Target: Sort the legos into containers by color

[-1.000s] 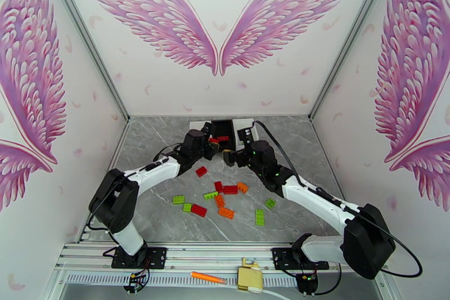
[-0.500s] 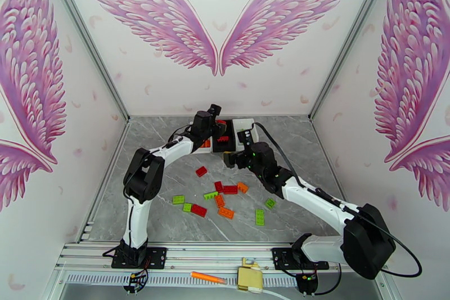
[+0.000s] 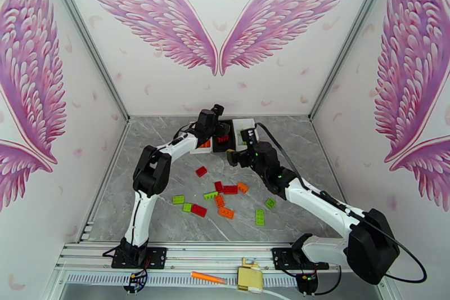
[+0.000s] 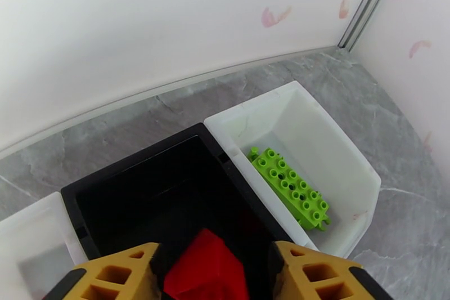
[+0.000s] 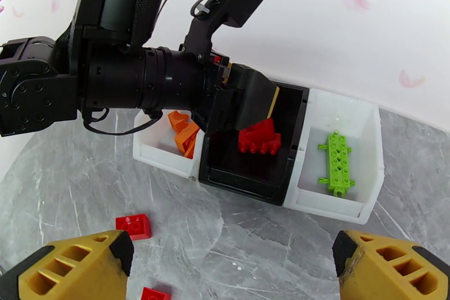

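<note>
Just released a red brick [image 4: 202, 262] into the black bin [image 4: 132, 167].
The left claw [image 4: 216, 276], no longer pinching the brick, has stretched out above the bin in the last second; release is done. The right claw [image 5: 225, 273] hangs spread and empty.

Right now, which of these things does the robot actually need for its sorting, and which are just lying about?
Part of the job:
loose legos
red brick just released from the left gripper
black bin
left-hand white bin with orange bricks
right-hand white bin with a green brick

Just lying about:
orange marker pen
tan gadget beside it
</note>
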`<act>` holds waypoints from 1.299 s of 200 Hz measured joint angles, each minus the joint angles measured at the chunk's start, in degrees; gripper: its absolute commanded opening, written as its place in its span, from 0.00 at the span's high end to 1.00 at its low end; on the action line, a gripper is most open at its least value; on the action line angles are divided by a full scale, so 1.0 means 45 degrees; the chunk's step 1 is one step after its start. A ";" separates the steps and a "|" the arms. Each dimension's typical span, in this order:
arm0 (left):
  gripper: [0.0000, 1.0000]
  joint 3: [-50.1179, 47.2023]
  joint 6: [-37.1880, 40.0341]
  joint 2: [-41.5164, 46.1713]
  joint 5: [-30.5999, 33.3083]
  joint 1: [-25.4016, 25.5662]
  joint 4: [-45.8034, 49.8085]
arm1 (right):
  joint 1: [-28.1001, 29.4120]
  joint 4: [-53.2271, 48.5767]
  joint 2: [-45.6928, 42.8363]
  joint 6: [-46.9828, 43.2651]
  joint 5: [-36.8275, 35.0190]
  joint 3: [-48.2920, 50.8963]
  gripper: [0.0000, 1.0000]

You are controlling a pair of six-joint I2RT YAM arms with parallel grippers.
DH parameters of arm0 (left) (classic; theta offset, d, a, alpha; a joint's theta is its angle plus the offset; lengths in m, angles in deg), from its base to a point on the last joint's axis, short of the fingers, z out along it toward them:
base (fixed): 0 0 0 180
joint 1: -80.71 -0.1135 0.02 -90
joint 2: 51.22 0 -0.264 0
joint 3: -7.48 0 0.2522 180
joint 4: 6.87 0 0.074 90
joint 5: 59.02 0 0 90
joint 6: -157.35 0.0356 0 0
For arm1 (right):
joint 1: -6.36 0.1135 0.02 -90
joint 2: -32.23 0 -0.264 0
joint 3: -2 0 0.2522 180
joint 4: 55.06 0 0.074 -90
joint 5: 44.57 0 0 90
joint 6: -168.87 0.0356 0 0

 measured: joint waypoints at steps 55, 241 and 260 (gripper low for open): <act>0.19 -0.3351 -0.0510 0.2992 -0.0058 -0.0087 -0.0471 | 0.0000 -0.0369 0.0087 -0.0253 0.0291 -0.0330 0.01; 0.01 -1.0418 -0.3206 0.9758 -0.0466 -0.4046 -0.1345 | 0.3963 -0.3560 0.8612 0.0005 0.0117 -0.6533 0.01; 0.01 -1.0418 -0.3235 0.9758 -0.0491 -0.4046 -0.1321 | 0.3959 -0.4065 0.9364 -0.0039 0.0107 -0.7286 0.01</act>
